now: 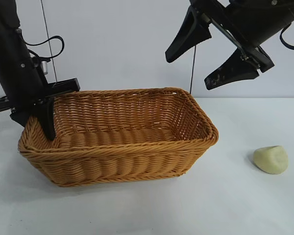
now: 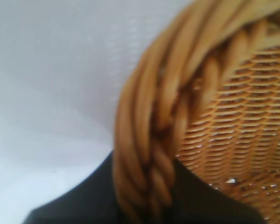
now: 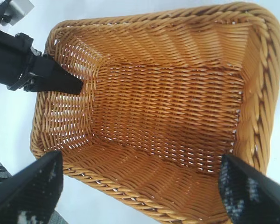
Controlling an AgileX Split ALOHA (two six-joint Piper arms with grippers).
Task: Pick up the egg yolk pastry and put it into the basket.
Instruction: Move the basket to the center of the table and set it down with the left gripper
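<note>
Left pincer is clamped narrow on the basket at its left end, one finger inside the wall and the braided rim running between the fingers in the left wrist view, though most of the fingers are cut off there. Right pincer hangs wide open and empty above the basket's right end, well apart from the egg yolk pastry lying on the tabletop right of the basket. Only the exterior view shows the pastry; the right wrist view just looks down into the basket.
</note>
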